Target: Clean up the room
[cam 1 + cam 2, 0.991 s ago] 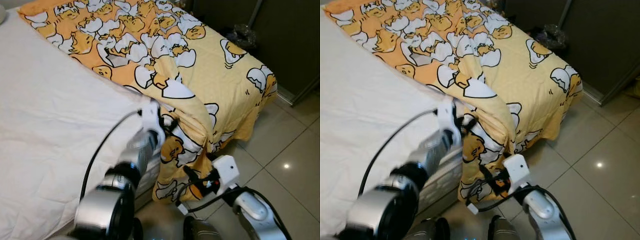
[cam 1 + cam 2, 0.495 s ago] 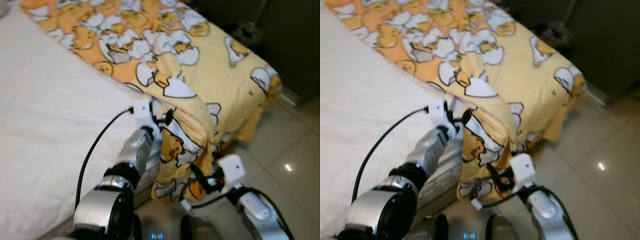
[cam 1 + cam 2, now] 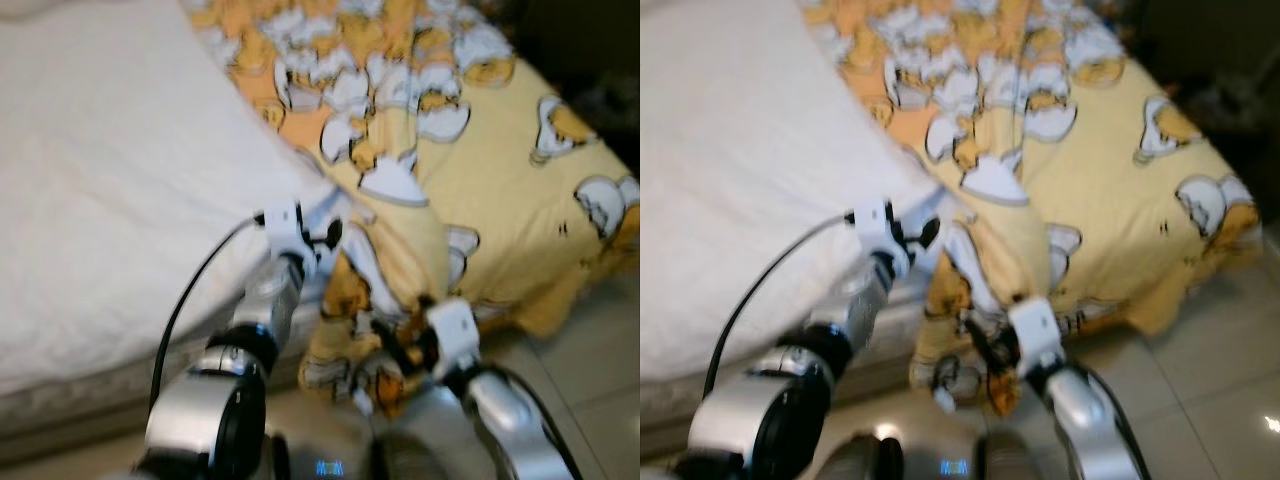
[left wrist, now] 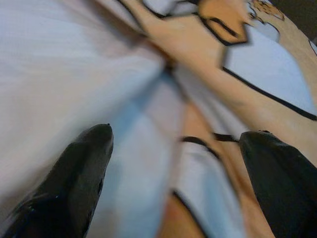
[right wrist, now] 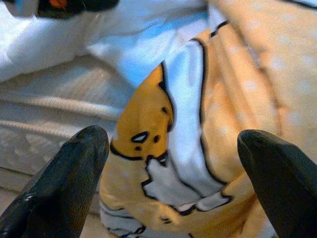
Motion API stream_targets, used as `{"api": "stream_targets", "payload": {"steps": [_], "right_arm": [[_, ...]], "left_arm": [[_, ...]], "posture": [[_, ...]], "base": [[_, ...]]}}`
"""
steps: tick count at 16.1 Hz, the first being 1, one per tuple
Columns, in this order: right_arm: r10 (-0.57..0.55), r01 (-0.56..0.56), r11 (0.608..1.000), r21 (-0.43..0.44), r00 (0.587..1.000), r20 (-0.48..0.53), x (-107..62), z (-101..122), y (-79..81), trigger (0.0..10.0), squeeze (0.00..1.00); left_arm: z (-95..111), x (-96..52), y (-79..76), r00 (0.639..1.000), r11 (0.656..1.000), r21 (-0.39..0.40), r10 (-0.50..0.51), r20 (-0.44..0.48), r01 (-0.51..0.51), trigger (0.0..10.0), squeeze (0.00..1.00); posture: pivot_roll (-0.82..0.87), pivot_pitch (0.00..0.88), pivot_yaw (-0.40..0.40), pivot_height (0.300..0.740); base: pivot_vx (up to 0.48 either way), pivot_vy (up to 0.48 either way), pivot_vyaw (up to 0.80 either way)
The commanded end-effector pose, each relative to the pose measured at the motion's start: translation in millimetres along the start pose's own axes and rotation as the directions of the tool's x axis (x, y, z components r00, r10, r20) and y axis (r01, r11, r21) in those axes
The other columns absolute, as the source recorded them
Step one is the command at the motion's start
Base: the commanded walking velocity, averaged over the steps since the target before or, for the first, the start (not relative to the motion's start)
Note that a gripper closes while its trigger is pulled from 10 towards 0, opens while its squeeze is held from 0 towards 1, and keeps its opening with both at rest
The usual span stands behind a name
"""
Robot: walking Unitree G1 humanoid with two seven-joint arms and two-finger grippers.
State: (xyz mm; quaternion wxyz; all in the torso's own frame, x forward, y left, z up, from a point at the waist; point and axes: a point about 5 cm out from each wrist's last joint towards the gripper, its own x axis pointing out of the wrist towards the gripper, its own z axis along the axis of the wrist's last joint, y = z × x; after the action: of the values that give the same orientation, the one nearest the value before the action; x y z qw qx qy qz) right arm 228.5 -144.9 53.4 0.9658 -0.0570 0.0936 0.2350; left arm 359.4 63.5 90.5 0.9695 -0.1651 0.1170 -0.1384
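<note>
A yellow blanket (image 3: 470,170) printed with cartoon eggs covers the right part of the bed and hangs over its corner. My left gripper (image 3: 325,235) is at the blanket's folded edge, where it meets the white sheet (image 3: 110,190). In the left wrist view its fingers (image 4: 84,163) are spread open, with the fold and the sheet between them. My right gripper (image 3: 392,345) is lower, against the hanging part of the blanket. Its fingers (image 5: 74,168) stand wide open around a hanging fold (image 5: 163,144). Neither gripper holds the cloth.
The mattress side (image 5: 39,114) shows under the sheet beside the hanging fold. Pale tiled floor (image 3: 600,350) lies right of the bed. Dark furniture (image 3: 590,50) stands beyond the bed's far right corner. The eye views are blurred.
The whole view has swung, so the bed sits differently in frame. My right gripper has come up closer to the hanging fold. The left gripper stays at the blanket's edge.
</note>
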Motion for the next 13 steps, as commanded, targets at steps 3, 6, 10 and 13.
{"api": "stream_targets", "payload": {"steps": [3, 6, 10, 13], "right_arm": [[-0.039, 0.039, 0.999, 0.002, 0.998, -0.041, -8.8, -10.9, -5.5, 10.0, 0.00], [-0.033, 0.033, 0.999, 0.005, 0.999, -0.037, -9.1, -11.1, -2.2, 10.0, 0.00], [-0.022, 0.022, 1.000, 0.003, 0.999, -0.037, -13.4, -11.9, 2.4, 10.0, 0.00], [-0.034, 0.034, 0.999, -0.003, 0.999, -0.027, -14.9, -9.8, 0.7, 10.0, 0.00]], "left_arm": [[-0.9, 2.6, -11.4, 1.000, 0.999, 0.022, -0.027, -0.010, 0.028, 10.0, 1.00], [1.7, 2.9, -6.4, 1.000, 0.999, 0.046, -0.003, -0.011, 0.004, 10.0, 0.97], [11.4, 2.4, 17.7, 0.989, 0.989, 0.025, 0.147, -0.008, -0.147, 10.0, 0.00], [22.5, 2.3, 19.6, 0.985, 0.985, 0.064, 0.156, 0.072, -0.161, 10.0, 0.00]], "posture": [[-0.28, 0.167, 0.046, 0.731], [-0.28, 0.163, 0.048, 0.731], [-0.29, 0.163, 0.051, 0.731], [-0.29, 0.157, 0.054, 0.731]], "base": [[0.081, -0.421, 0.00], [0.200, -0.245, 0.00], [0.000, 0.000, 0.00], [0.000, 0.000, 0.00]]}}
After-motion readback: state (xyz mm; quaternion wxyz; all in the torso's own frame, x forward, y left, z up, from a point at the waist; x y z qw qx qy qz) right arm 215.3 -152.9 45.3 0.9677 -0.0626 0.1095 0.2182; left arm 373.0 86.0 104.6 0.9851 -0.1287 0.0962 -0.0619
